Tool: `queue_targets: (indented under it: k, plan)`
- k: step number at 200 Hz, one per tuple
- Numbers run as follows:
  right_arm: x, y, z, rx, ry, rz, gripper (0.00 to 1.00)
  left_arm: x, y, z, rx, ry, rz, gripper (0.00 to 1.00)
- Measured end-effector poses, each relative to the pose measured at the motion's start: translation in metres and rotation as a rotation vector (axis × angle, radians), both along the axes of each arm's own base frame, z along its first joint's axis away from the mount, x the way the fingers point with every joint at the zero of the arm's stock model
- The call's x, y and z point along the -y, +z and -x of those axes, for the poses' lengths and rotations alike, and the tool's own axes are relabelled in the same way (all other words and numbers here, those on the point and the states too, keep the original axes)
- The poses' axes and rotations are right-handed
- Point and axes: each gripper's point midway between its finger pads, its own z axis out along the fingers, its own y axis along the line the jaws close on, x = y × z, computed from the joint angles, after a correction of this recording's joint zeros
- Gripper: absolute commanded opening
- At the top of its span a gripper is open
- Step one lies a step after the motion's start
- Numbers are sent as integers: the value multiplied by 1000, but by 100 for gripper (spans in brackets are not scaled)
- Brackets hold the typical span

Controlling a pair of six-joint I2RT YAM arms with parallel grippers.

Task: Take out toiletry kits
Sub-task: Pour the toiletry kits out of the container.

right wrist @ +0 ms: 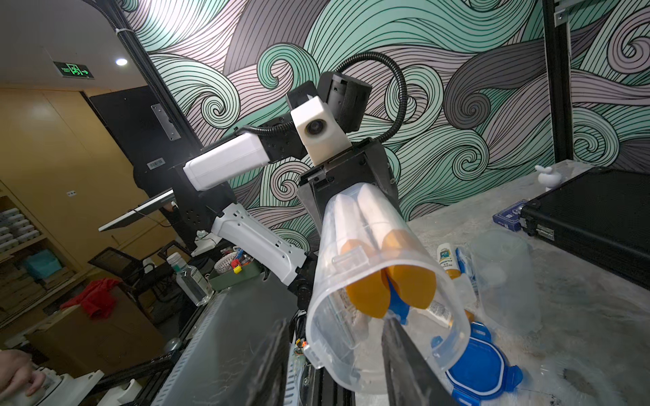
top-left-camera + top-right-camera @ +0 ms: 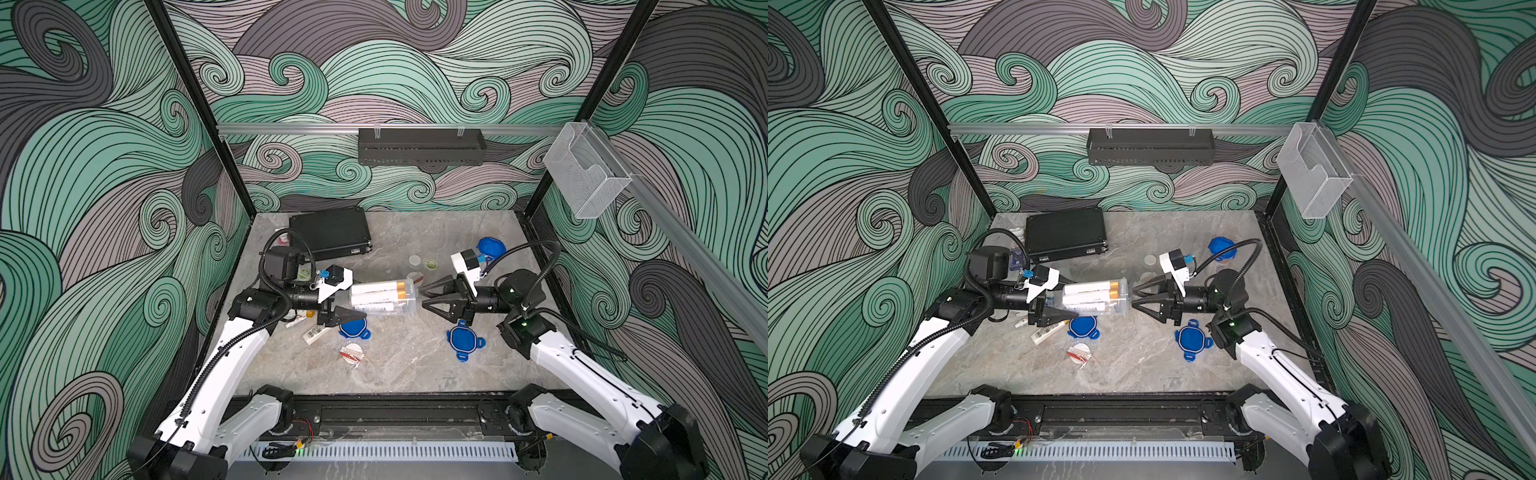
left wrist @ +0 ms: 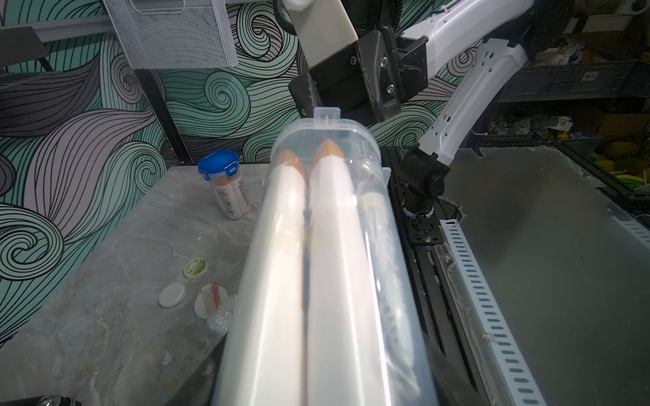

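My left jaws clamped on clear container (image 2: 409,305), held level above surface (image 2: 415,365), toiletry kit (image 2: 376,292) inside it, 2 white bottles (image 1: 369,211) showing, my right jaws apart at its open mouth

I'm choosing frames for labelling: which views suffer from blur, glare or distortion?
Both top views: evenly lit and sharp, with wide-angle bending at the edges; the clear container reads well. Left wrist view: the white bottles fill the frame, washed out and soft, while the table beyond is sharper. Right wrist view: strong fisheye stretch on the container's mouth and orange caps.
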Motion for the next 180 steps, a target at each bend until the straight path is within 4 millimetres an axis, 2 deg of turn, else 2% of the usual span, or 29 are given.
queue_targets:
  k: [60, 109, 141, 180]
  plan:
    - [-9, -24, 2, -50, 31, 46, 43, 0, 0, -1, 5, 4, -3, 0]
    - [-17, -31, 5, -66, 64, 57, 40, -1, -1, -3, 4, 6, -4, 0]
    - [-21, -36, 5, -83, 79, 66, 36, -1, -5, -7, -8, 9, -8, 0]
    - [-24, -37, 7, -87, 88, 68, 36, -1, -4, -7, -5, 9, -7, 0]
